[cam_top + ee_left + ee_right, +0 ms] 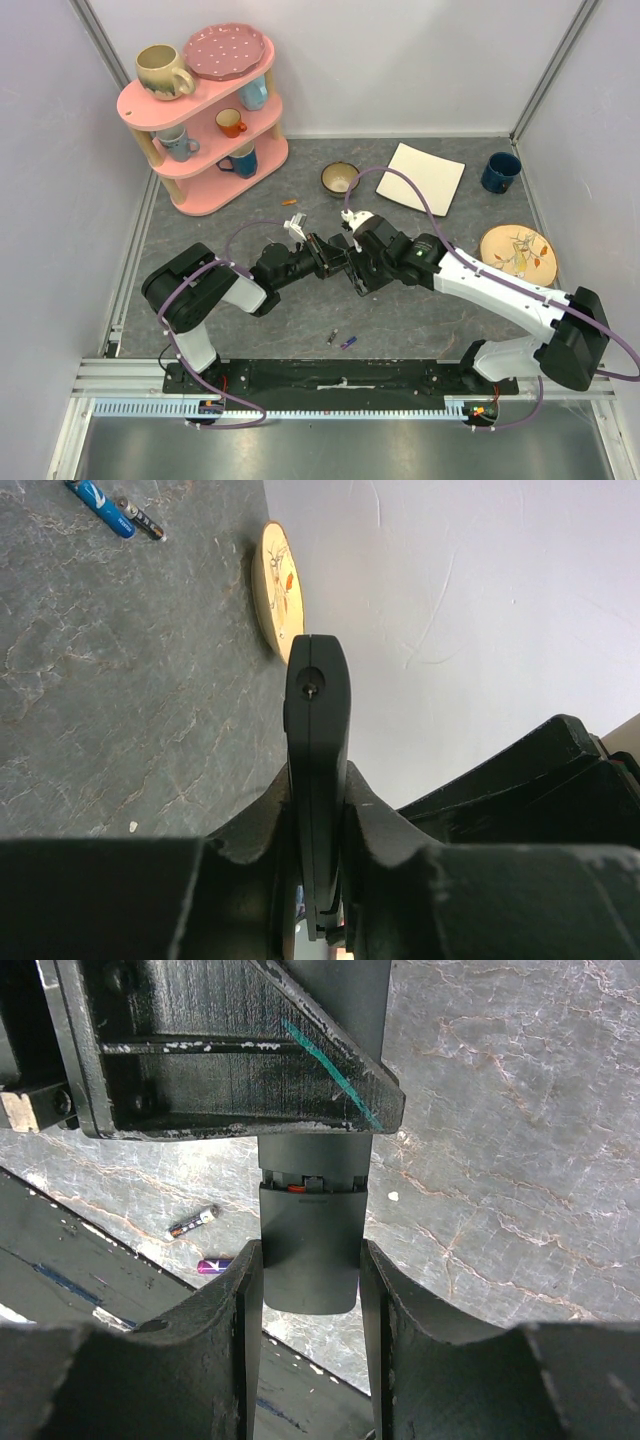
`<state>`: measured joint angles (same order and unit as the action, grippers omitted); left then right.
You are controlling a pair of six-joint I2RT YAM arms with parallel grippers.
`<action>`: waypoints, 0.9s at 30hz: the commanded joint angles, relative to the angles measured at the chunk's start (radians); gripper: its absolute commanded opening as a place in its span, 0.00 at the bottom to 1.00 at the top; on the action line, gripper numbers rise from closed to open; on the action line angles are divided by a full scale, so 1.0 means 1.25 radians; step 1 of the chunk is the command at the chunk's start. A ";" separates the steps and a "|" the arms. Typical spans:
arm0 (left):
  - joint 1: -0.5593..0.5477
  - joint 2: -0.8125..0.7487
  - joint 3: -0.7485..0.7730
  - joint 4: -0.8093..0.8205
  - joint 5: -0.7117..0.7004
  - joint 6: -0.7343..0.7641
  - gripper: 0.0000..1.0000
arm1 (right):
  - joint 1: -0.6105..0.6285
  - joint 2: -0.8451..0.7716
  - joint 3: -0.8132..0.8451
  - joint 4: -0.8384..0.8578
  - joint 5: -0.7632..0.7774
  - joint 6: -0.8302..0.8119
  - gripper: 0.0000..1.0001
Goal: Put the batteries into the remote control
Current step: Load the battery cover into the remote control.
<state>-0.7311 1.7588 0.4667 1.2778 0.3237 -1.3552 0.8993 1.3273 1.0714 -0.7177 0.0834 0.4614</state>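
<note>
Above the middle of the tabletop [420,322], the remote control [312,1250] hangs clear of the surface, gripped from two sides. The left fingers [250,825] pinch it from 9 o'clock and the right fingers [225,1310] pinch its other end from 3 o'clock, so the two sets nearly meet. The left wrist view shows the remote edge-on, clamped flat between the pads. The right wrist view shows a seam across its body with a sliver of orange-red [297,1188] in the gap; I cannot tell what that is. Two batteries lie loose on the tabletop at 6 o'clock from the remote, just beside each other near the front rail: a grey one [331,337] and a blue-purple one [348,343]. An orange battery [291,202] lies at 11 o'clock, near a small bowl [340,178] at 12 o'clock. A white square plate [427,177] sits at 1 o'clock, a dark blue mug [500,172] at 2 o'clock, a yellow plate [516,252] at 3 o'clock and a pink shelf [210,120] of mugs at 10 o'clock.
</note>
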 commanded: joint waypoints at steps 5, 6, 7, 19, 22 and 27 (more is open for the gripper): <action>-0.008 -0.030 0.027 0.177 0.000 -0.008 0.02 | 0.003 0.012 -0.018 0.011 -0.014 0.010 0.19; -0.008 -0.031 0.027 0.177 0.000 -0.009 0.02 | 0.005 0.012 -0.019 0.012 -0.014 0.010 0.19; -0.008 -0.031 0.028 0.176 0.000 -0.008 0.02 | 0.005 0.012 -0.020 0.011 -0.015 0.011 0.20; -0.015 -0.050 0.027 0.176 0.004 -0.013 0.02 | 0.005 0.027 -0.028 0.015 -0.011 0.008 0.20; -0.019 -0.057 0.027 0.177 0.004 -0.018 0.02 | 0.003 0.030 -0.029 0.015 -0.009 0.005 0.20; -0.030 -0.071 0.027 0.179 0.001 -0.020 0.02 | 0.005 0.039 -0.029 0.016 -0.002 0.003 0.19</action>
<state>-0.7418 1.7409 0.4667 1.2190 0.3141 -1.3544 0.8997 1.3479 1.0538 -0.7040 0.0792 0.4633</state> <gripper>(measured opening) 0.240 0.450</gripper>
